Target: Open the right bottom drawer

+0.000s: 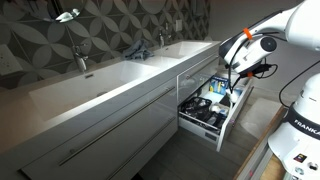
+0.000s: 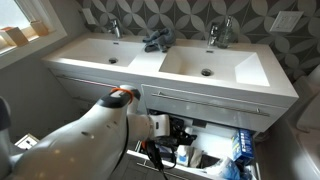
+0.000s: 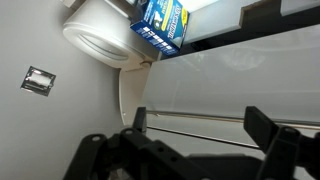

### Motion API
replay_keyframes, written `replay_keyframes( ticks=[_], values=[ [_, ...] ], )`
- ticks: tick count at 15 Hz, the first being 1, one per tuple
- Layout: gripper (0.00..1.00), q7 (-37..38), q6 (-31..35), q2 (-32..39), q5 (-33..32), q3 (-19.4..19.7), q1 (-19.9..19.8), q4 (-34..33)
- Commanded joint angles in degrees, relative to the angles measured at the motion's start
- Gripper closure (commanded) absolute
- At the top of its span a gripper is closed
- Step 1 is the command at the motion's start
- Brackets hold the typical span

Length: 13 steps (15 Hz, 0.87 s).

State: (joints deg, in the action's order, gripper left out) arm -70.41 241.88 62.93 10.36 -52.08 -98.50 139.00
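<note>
The right bottom drawer [image 1: 236, 112] stands pulled out, white and glossy, and its white inside holds bottles and toiletries [image 1: 205, 108]. It also shows in an exterior view [image 2: 205, 155], partly behind the arm. In the wrist view the pulled-out drawer's white front [image 3: 235, 80] fills the right part of the frame, with the chrome bar handle [image 3: 200, 117] running across. My gripper [image 3: 200, 128] is open. Its two black fingers stand wide apart in front of the handle, not closed on it. In an exterior view the gripper [image 1: 232, 88] hangs over the drawer's front edge.
The matching upper drawer front [image 1: 192, 68] is shut above. The longer white drawers [image 1: 100, 130] run beside it under a double sink top [image 2: 200, 60]. A blue box [image 3: 160, 25] sticks up inside the drawer. The robot base [image 1: 300, 130] stands close by.
</note>
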Motion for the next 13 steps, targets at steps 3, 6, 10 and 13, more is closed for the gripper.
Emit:
replay_keyframes(
  ticks=[3, 6, 10, 13],
  values=[
    [0.0, -1.85, 0.35, -15.12, 18.85, -0.05, 11.24, 4.93],
    [0.0, -8.52, -2.18, -19.69, 32.68, -3.97, 14.52, 7.35],
    [0.0, 1.62, -11.87, -29.76, 32.78, 4.18, 23.82, 8.81],
    [0.0, 1.39, -12.66, -30.91, 32.99, 4.24, 23.66, 9.55]
  ],
)
